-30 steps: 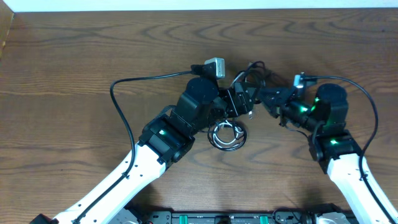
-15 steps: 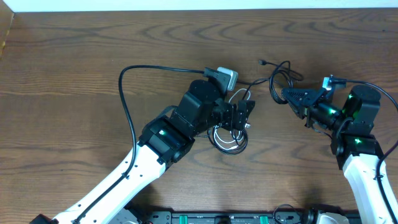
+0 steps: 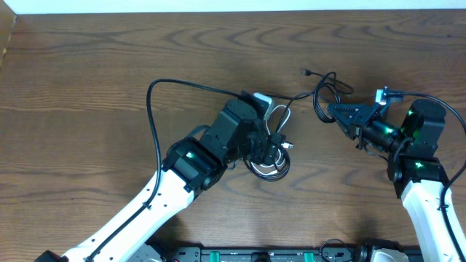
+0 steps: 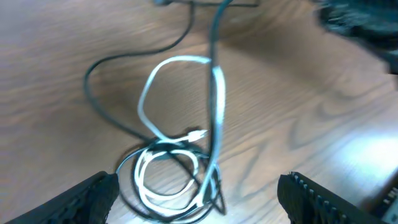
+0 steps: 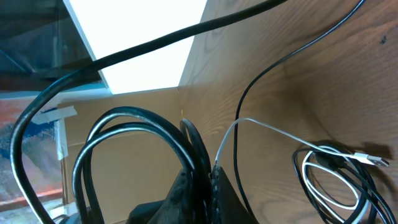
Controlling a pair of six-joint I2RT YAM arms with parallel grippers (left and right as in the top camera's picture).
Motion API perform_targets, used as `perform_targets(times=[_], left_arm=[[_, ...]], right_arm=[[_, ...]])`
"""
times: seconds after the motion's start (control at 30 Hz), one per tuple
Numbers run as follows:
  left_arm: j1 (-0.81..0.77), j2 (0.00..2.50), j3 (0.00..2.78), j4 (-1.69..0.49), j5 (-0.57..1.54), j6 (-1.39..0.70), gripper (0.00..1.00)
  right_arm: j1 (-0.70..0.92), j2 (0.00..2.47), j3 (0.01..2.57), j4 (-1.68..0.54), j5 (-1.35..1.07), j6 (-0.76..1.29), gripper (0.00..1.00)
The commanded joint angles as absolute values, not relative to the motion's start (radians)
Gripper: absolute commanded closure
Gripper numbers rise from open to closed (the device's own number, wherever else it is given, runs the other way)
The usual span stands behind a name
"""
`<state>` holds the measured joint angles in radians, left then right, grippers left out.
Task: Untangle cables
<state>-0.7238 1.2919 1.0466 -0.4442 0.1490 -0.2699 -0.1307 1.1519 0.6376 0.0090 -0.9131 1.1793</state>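
Both well inside the table point(image 3: 73, 73) edges, left gripper point(image 4: 199, 193) gapes over white cable point(image 4: 214, 84), right gripper point(image 3: 333, 110) clamps black cable point(image 5: 134, 112).

Arms point(image 3: 182, 171): white lower links point(image 3: 131, 215), black joint housings point(image 3: 234, 125), green lights point(image 3: 191, 154), thick black wires point(image 3: 150, 109); left claw point(image 3: 277, 145), right claw point(image 3: 333, 110) black.

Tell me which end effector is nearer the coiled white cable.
Left. The left end effector hangs open directly above the white cable coil; the right end effector is off to its right, shut on a black cable.
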Motion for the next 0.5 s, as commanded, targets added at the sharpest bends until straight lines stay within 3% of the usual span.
perform_targets(times=[0.0, 0.47], left_arm=[[-0.724, 1.326, 1.047, -0.448, 0.078, -0.387, 0.14], [-0.806, 1.514, 1.047, -0.435, 0.175, -0.379, 0.13]], right_arm=[[-0.137, 1.152, 0.645, 0.011, -0.923, 1.166, 0.99], [-0.137, 1.152, 0.645, 0.011, -0.896, 1.161, 0.99]])
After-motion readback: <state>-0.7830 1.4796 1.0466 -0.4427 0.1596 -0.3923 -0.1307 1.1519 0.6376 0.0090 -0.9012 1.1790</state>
